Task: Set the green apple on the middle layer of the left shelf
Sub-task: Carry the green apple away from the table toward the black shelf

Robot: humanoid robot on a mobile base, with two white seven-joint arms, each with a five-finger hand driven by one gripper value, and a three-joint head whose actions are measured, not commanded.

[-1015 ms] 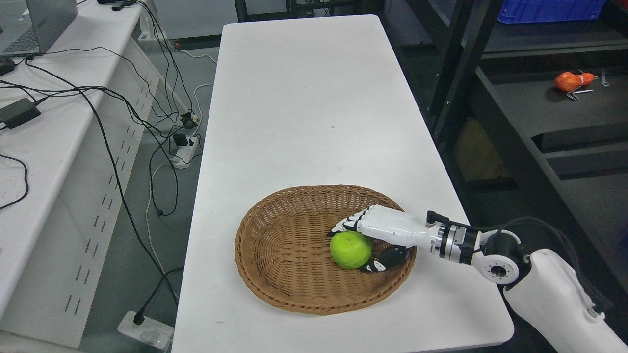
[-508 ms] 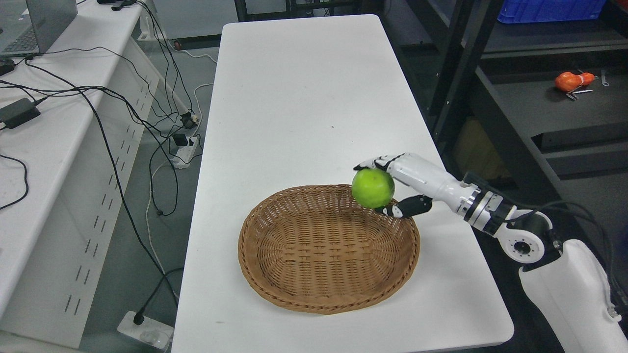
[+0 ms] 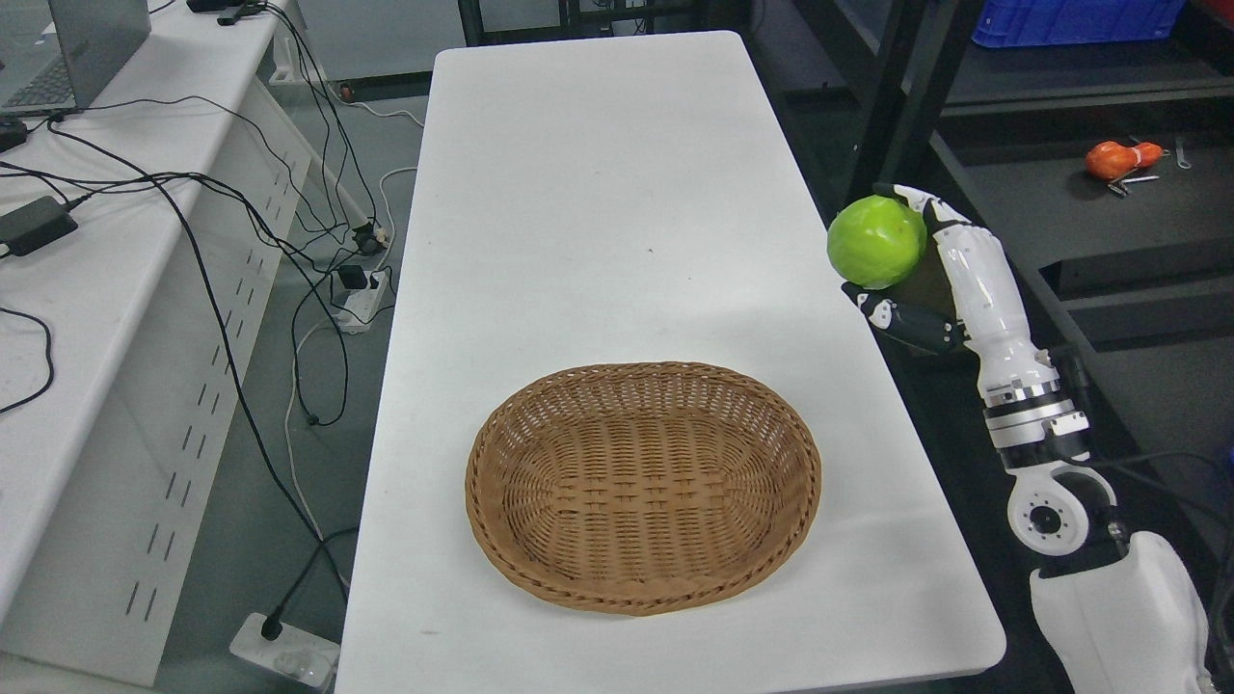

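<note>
- Beside the right edge of the white surface [image 3: 598,193], the robot's right hand [image 3: 930,275] holds a green apple [image 3: 875,242] aloft, well clear of the wicker basket [image 3: 643,487] below.
- White fingers [image 3: 950,231] curl over the far side of the fruit while the dark thumb presses in from underneath; the grip is closed on the apple, which is held at the fingertips, clear of the palm.
- No left hand shows anywhere in view.
- Dark shelving [image 3: 1109,207] stands just to the right of the raised hand, one level carrying a small orange object [image 3: 1113,159] and, higher up, a blue bin [image 3: 1070,21]. Which tier counts as the middle layer cannot be told from here.
- The apple looks firm, round and smooth-skinned, likely of modest weight but apt to slip or roll. By that reading, a grip around its widest part, as now, suits it best, and it would probably need to be set down gently on a flat tier so it does not roll off.
- Cables [image 3: 241,222] trail over the neighbouring desk [image 3: 58,318] and floor at left.
</note>
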